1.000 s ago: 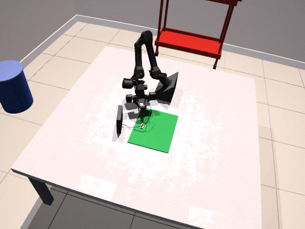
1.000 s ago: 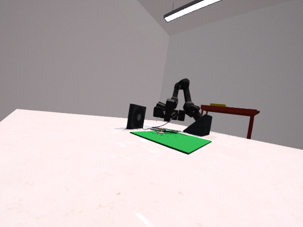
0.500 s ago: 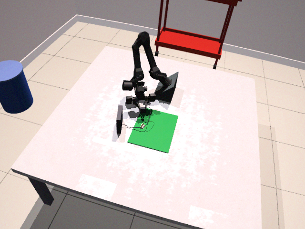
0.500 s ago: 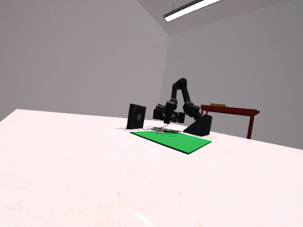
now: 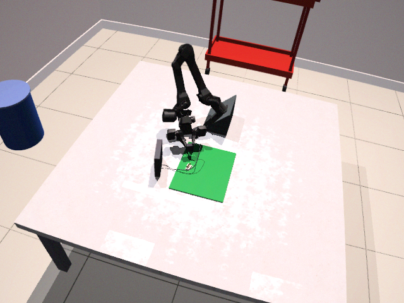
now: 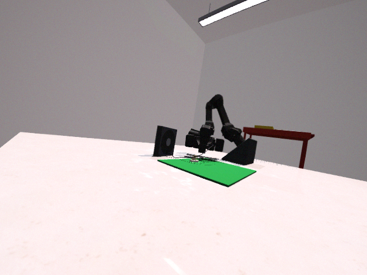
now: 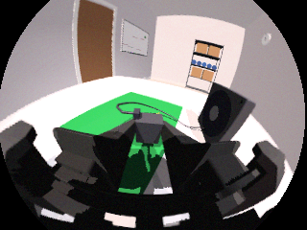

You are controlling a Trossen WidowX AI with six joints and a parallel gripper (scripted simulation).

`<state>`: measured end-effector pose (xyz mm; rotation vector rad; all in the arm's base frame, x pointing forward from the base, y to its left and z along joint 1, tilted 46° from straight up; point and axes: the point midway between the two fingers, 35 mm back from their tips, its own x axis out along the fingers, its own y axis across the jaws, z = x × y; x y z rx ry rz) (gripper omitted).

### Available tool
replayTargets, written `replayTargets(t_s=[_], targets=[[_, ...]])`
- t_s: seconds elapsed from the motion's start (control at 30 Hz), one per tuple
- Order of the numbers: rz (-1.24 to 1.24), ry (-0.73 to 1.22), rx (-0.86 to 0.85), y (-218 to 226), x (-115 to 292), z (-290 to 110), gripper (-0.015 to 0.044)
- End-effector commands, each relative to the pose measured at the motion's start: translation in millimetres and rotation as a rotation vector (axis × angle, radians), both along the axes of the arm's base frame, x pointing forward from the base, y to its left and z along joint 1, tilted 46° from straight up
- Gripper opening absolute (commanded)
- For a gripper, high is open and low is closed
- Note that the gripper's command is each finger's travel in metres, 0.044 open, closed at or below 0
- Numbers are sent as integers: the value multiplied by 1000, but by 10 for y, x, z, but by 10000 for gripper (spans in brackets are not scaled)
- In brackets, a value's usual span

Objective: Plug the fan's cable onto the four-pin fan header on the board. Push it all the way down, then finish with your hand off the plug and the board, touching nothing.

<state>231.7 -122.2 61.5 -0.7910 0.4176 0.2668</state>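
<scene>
The green board [image 5: 208, 182] [image 6: 219, 173] [image 7: 96, 122] lies flat on the white table [image 5: 277, 146]. The black fan [image 5: 158, 158] [image 6: 164, 144] [image 7: 221, 114] stands upright just off the board's left edge. Its thin cable [image 5: 199, 166] [image 7: 168, 114] loops over the board. The small pale fan header [image 5: 189, 167] [image 6: 194, 160] sits near the board's left side. My gripper [image 5: 190, 149] [image 6: 201, 151] [image 7: 149, 123] points down over the board's far left corner, a little behind the header. It is shut on the dark plug [image 7: 137, 114] at the cable's end and holds it above the board.
The arm's dark wedge base [image 5: 221, 118] [image 6: 241, 152] stands just behind the board. A red cart [image 5: 251, 55] [image 6: 278, 134] stands beyond the table's far edge. A blue barrel [image 5: 17, 113] stands on the floor to the left.
</scene>
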Motion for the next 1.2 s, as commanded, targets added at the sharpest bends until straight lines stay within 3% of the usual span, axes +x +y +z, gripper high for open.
replayTargets(t_s=[0.0, 1.17], targets=[[4, -3, -3, -27, 1, -17, 0], [0, 3, 3, -183, -31, -198, 0]])
